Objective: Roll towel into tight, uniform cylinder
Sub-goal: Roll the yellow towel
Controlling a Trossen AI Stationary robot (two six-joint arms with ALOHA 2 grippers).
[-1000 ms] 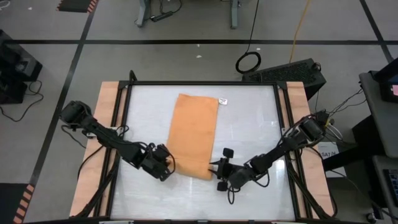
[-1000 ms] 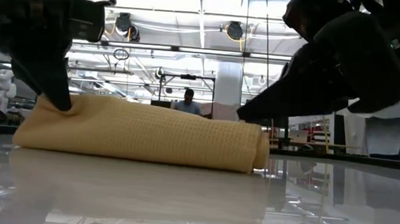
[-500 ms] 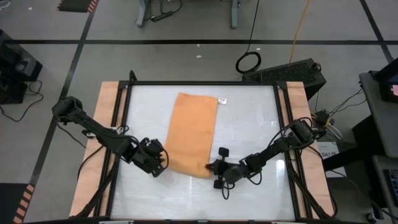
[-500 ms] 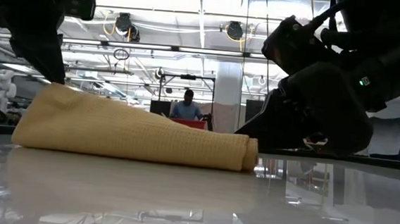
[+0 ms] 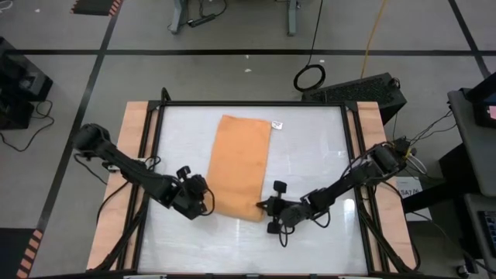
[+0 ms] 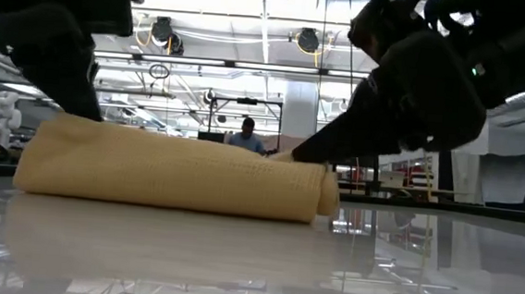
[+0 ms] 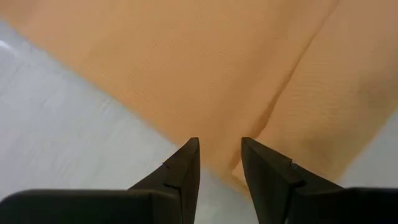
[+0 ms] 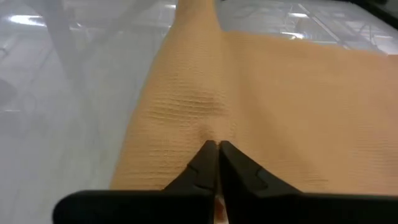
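The towel (image 5: 241, 167) lies flat along the middle of the bench (image 5: 318, 147), its near end pinched at one corner by the closed right claw (image 8: 217, 152) while the left claw (image 7: 220, 160), fingers parted, straddles the other corner, so both should lift evenly to start a straight roll.

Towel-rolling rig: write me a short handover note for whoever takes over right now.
Left gripper: jaws partly open at the near left corner of the orange-tan cloth towel; a grip cannot be confirmed.
Right gripper: shut, pinching the towel's near right edge.
Towel: lies lengthwise mid-table on the glossy white table, small white tag at the far corner.
Done: near end gathered into a thick fold, as the low view shows.
Left: roll to the far end, tight and even.
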